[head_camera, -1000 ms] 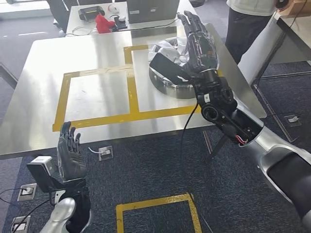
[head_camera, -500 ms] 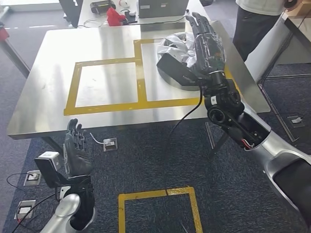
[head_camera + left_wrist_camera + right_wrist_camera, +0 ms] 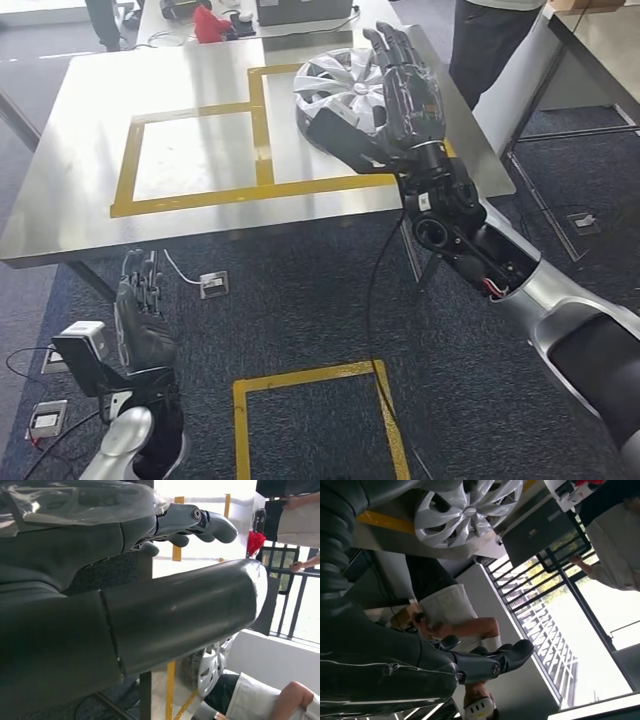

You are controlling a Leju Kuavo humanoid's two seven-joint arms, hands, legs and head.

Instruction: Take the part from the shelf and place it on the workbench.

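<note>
The part is a silver wheel cover (image 3: 336, 85) lying flat on the steel workbench (image 3: 75, 150), inside the right one of two yellow taped squares. My right hand (image 3: 404, 90) hovers at its near right rim with fingers stretched out and nothing in it. The right wrist view shows the wheel cover (image 3: 467, 510) apart from the straight fingers (image 3: 490, 662). My left hand (image 3: 140, 320) hangs low in front of the bench edge, fingers pointing up and holding nothing. In the left wrist view the wheel cover (image 3: 209, 662) appears beyond the left hand (image 3: 151, 610).
A person in dark trousers (image 3: 490, 40) stands at the bench's far right corner. A second table with a laptop and a red object (image 3: 211, 20) stands behind. On the carpet are a yellow taped square (image 3: 309, 420), floor sockets (image 3: 213, 285) and cables.
The crumpled plastic is gone from the wheel cover, so its spokes now show uncovered. The view has shifted a little; the left hand stays low.
</note>
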